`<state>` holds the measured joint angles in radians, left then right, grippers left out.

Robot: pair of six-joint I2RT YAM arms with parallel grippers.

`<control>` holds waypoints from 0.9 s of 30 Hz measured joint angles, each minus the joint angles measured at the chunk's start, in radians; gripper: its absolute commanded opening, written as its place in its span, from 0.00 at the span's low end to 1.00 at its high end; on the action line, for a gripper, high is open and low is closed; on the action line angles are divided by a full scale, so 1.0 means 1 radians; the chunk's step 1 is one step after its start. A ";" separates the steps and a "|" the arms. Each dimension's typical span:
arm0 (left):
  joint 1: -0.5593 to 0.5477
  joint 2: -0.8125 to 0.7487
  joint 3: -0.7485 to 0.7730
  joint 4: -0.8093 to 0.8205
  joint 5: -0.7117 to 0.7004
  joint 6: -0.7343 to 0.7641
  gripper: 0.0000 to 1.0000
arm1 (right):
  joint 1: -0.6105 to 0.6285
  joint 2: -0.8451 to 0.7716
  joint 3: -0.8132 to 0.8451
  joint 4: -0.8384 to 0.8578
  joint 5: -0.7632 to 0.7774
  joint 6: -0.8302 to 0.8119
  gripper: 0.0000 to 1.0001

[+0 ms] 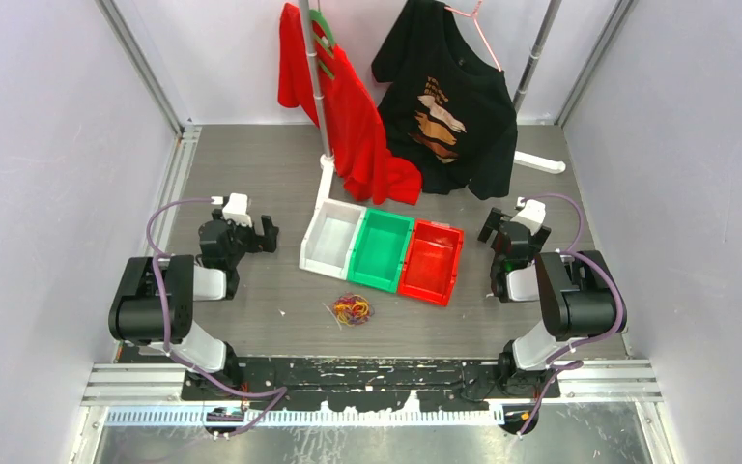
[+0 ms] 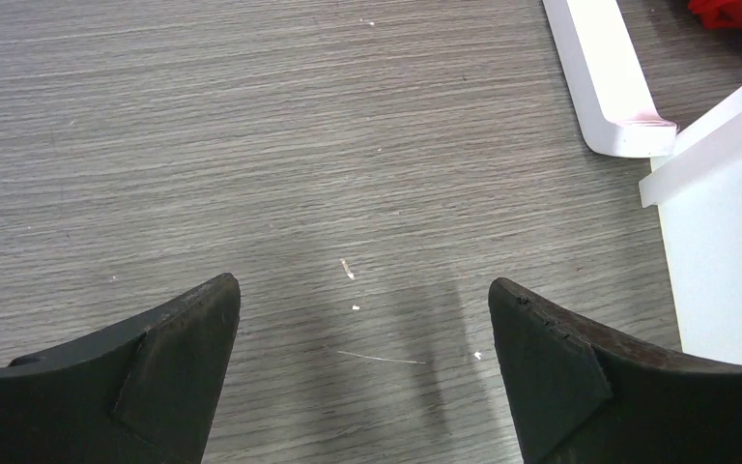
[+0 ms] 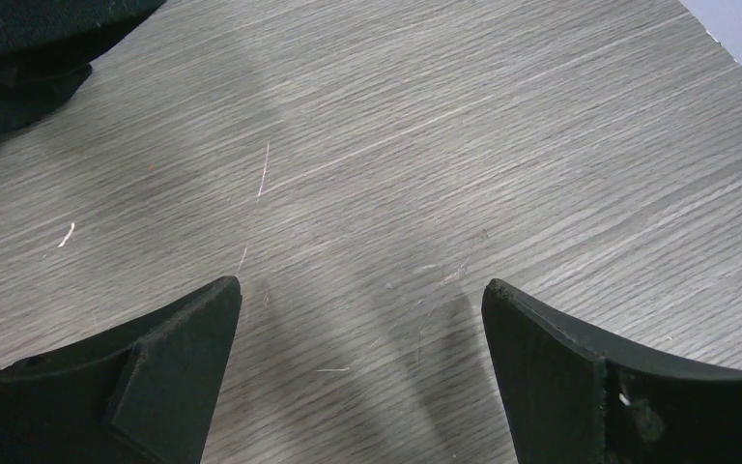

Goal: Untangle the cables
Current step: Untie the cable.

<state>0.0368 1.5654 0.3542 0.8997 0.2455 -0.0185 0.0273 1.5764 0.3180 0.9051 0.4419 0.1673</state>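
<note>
step: pretty much the start, I'd say. The cables (image 1: 353, 309) are one small red, yellow and purple knot and neither arm is anywhere near it
cables: on the table (image 1: 251, 155) toward its near edge, roughly midway between the left and right edges, just in front of the green bin (image 1: 384, 253), not touching it
left gripper (image 2: 364, 290): jaws spread wide, nothing between them, hanging over bare wood off the left end of the white bin (image 1: 336, 242), pointing toward the far edge
right gripper (image 3: 362, 288): same deal, wide open and empty, over bare tabletop near the right edge, past the red bin (image 1: 432, 263)
contact: the wrist views only show wood grain and a few crumbs under the fingers, so neither one is touching anything
next move: my guess is one arm has to swing in toward the near-middle of the table and come down on the knot. The strands are super thin, so the pinch needs to land on one loose loop at the outside of the clump, not the whole wad
second arm: probably has to pin or grab the rest so a strand can actually be pulled free
risk: the clump looks light, so a one-handed tug likely just drags it along
bins: three colours, maybe for sorting by colour, can't say for sure
</note>
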 measured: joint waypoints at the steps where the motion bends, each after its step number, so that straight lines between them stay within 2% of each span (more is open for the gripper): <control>1: 0.000 0.000 0.000 0.000 0.000 0.000 0.99 | 0.000 0.000 0.000 0.000 0.000 0.000 1.00; 19: 0.000 -0.017 0.000 -0.034 -0.015 -0.004 0.99 | -0.002 -0.030 -0.006 -0.001 0.029 0.026 1.00; 22: 0.003 -0.073 0.024 -0.152 -0.015 -0.001 0.99 | -0.001 -0.085 -0.019 -0.034 0.061 0.036 1.00; 27: 0.005 -0.178 0.235 -0.527 0.035 0.037 0.99 | 0.002 -0.319 0.070 -0.332 0.161 0.109 1.00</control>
<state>0.0414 1.3872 0.5892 0.3725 0.2810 0.0181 0.0288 1.2579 0.3882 0.5732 0.6029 0.2768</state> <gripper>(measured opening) 0.994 0.998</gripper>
